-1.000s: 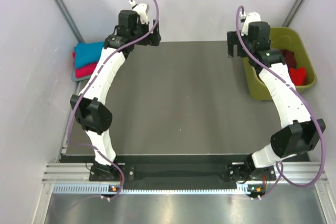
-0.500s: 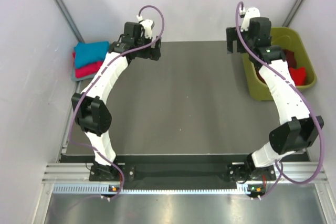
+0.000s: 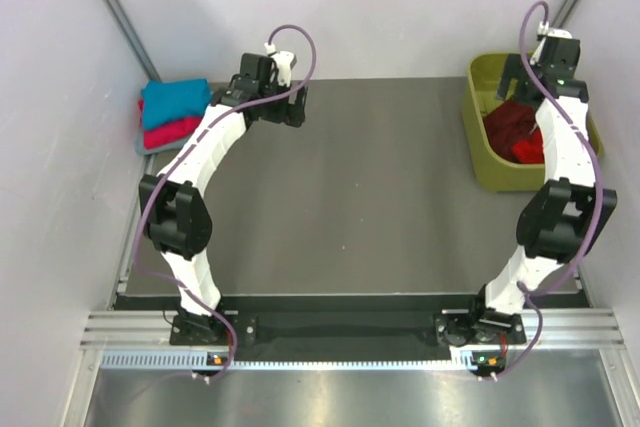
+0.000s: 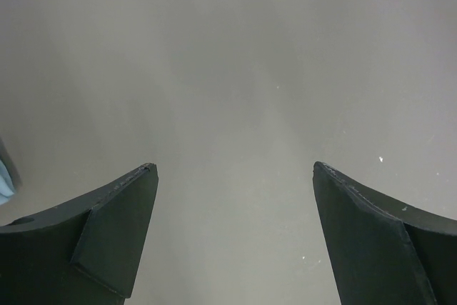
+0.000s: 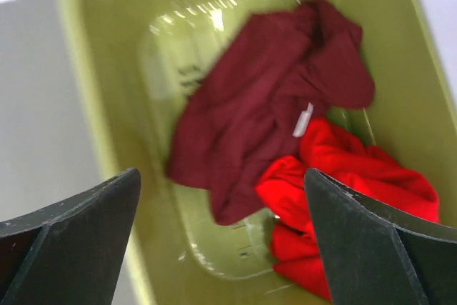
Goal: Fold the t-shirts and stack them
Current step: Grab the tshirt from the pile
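Right tool (image 5: pixel 221 173) is wide open and empty, hanging over the olive basket (image 5: pixel 86 83). Straight below it is the dark maroon t-shirt (image 5: pixel 264 98), crumpled on the basket floor. Just past that, toward the finger on the right of the wrist view, is the bright red t-shirt (image 5: pixel 343 183), with its edge draped over maroon.

Take maroon first, I'd say. Pinch a raised fold on the side away from red. Grab at the overlap and you'll likely drag both. Drop straight down with the jaws wide until cloth is between them. The cloth looks limp, so expect it to trail. Lift high enough that the hem clears the rim before you swing inboard.

Edges: basket walls flank both fingers, so there's little sideways room once you're inside. No lateral moves down there. The side wall (image 3: pixel 618 57) sits close outboard of the tool, so exit up and inward only.

Left tool (image 4: pixel 233 166) is also wide open with nothing in it, above bare tabletop (image 4: pixel 228 55). Farther out on its outboard side is the folded stack, teal t-shirt (image 3: pixel 172 99) on pink-red t-shirt (image 3: pixel 165 133), tucked by the far wall.

Open room: the tabletop between the two tools shows nothing on it. Lay the shirt flat there, well short of the stack.
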Tool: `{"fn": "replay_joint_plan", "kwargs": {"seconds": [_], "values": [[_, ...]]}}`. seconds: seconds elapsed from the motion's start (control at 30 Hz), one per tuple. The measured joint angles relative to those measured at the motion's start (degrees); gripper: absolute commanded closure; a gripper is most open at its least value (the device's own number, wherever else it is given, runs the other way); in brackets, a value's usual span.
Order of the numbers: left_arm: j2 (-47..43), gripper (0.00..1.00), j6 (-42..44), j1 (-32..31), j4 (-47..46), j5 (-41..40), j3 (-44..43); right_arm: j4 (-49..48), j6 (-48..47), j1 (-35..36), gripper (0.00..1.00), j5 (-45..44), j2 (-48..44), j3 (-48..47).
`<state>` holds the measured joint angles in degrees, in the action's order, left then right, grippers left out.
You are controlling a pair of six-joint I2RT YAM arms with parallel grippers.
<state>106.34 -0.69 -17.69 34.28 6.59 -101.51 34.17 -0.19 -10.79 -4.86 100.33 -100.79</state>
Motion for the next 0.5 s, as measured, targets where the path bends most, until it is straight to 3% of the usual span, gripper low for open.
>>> {"fn": "replay_joint_plan", "kwargs": {"seconds": [0.5], "values": [[0.0, 0.05, 1.3, 0.4, 0.4, 0.4, 0.1, 0.8, -1.8, -5.6, 0.05, 3.5, 16.4, -4.6]]}}
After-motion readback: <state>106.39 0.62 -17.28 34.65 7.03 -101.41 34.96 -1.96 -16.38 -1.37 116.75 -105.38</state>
